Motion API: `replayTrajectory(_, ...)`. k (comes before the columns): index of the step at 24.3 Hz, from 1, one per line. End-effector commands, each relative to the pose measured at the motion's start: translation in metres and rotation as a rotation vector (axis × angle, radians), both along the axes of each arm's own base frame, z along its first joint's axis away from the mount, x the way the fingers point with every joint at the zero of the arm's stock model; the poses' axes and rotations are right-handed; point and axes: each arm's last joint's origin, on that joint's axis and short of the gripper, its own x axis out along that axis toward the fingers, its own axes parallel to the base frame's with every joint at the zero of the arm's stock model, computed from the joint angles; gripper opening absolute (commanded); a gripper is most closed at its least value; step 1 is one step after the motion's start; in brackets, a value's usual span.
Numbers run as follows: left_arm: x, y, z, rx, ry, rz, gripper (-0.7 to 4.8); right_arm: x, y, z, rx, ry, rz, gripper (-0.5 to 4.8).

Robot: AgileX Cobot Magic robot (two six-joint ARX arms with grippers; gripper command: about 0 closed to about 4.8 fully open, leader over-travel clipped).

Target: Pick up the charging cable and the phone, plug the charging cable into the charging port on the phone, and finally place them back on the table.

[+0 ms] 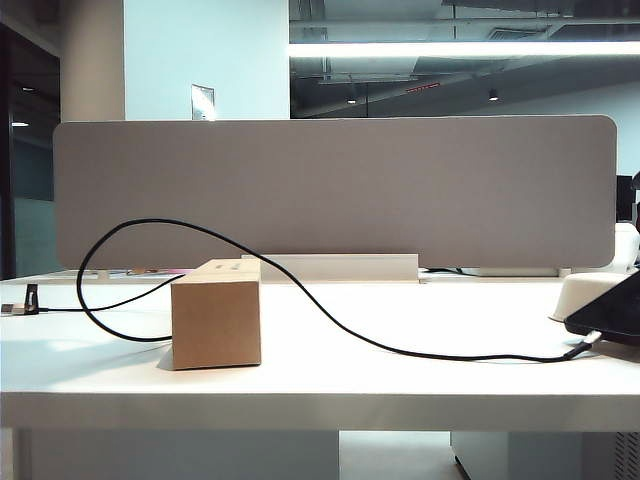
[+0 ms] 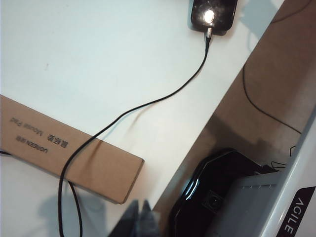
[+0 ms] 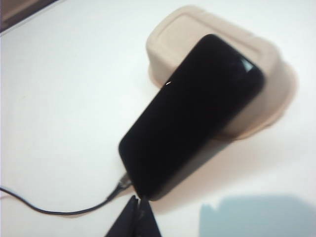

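Both tools, left tool (image 2: 139, 213) and right tool (image 3: 136, 212), we are seeing pinched empty above the white counter (image 1: 420, 330); glossy black phone (image 3: 190, 113) is leaning plugged to thin black charging cable (image 1: 330, 318).

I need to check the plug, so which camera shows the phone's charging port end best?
The right wrist view: the phone fills it, leaning on the tray, with the charging cable meeting its lower edge. The left wrist view shows it small and glared; the exterior view only catches its corner at the edge.

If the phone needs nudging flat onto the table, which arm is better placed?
Right, probably. Its end effector, shut, sits just off the phone's plugged end, where the phone leans on the tray. The left end effector, also shut, is back by the box, with the cable stretched between.
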Motion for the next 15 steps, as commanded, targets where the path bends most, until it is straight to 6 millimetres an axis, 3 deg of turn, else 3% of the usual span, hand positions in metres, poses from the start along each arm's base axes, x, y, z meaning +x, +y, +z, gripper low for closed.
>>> replayTrajectory(1, -0.001, 0.000, -0.004, -0.014, 0.001, -0.009, -0.06, -0.018, 0.003, -0.001, -0.062, -0.080, -0.007, -0.02)
replayTrajectory(3, -0.003, 0.001, -0.010, -0.019, 0.002, -0.013, -0.06, -0.042, 0.007, -0.005, -0.099, -0.195, -0.036, -0.02)
replayTrajectory(9, -0.011, 0.006, -0.015, -0.019, 0.003, -0.011, -0.06, -0.081, 0.015, -0.001, -0.115, -0.470, -0.049, -0.03)
replayTrajectory(15, -0.013, 0.006, -0.016, -0.015, 0.010, -0.012, -0.06, -0.084, 0.019, -0.002, -0.093, -0.483, -0.003, -0.03)
